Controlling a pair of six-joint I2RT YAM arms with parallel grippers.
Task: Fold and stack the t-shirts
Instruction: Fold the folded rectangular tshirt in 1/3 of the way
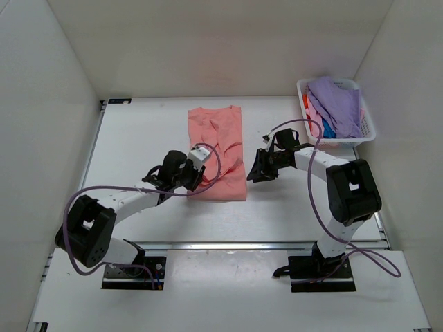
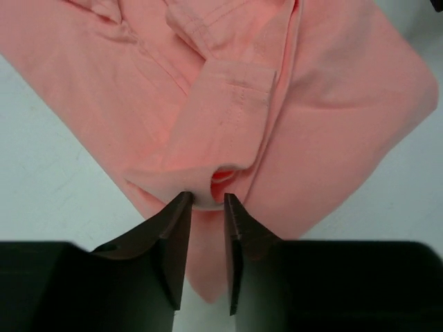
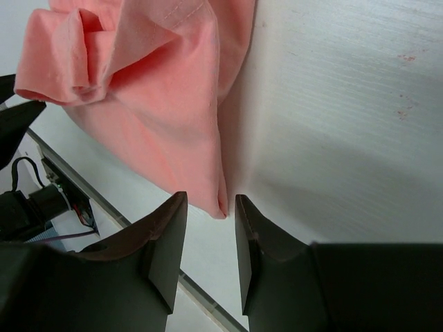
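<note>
White table (image 1: 138,138): left gripper (image 2: 205,197) closes on a fold of the pink shirt (image 2: 332,124); right gripper (image 3: 211,200), narrowly parted, sits at its corner.

Raised fold of salmon-pink t-shirt (image 2: 325,124) between 2 closing dark jaws

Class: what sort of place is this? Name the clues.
Likely a robotics lab cell: white panels enclose the table, left arm and right arm bolted at its edge, shirts in a basket.

No text, label, brand, number or sign can be read on anything in the three views.
</note>
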